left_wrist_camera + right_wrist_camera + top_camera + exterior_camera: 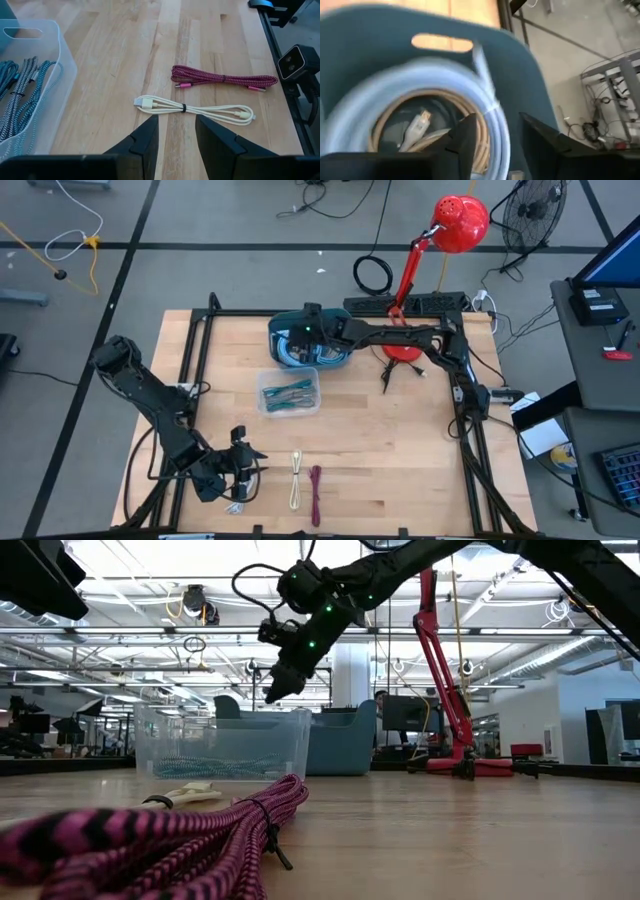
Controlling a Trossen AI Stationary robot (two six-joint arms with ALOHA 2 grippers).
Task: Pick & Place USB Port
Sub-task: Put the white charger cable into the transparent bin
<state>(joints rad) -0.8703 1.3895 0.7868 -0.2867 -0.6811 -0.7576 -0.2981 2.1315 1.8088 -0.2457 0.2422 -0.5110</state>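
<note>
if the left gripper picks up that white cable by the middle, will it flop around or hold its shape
The white cable is folded into a thin bundle with one tie at mid-length, so the looped ends would probably droop. It looks light, so the open left gripper should lift it easily. A pinch near the tie seems steadiest.

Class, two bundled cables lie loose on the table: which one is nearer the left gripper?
The white cable: it lies just ahead of the left gripper; the magenta cable lies beyond it.
</note>
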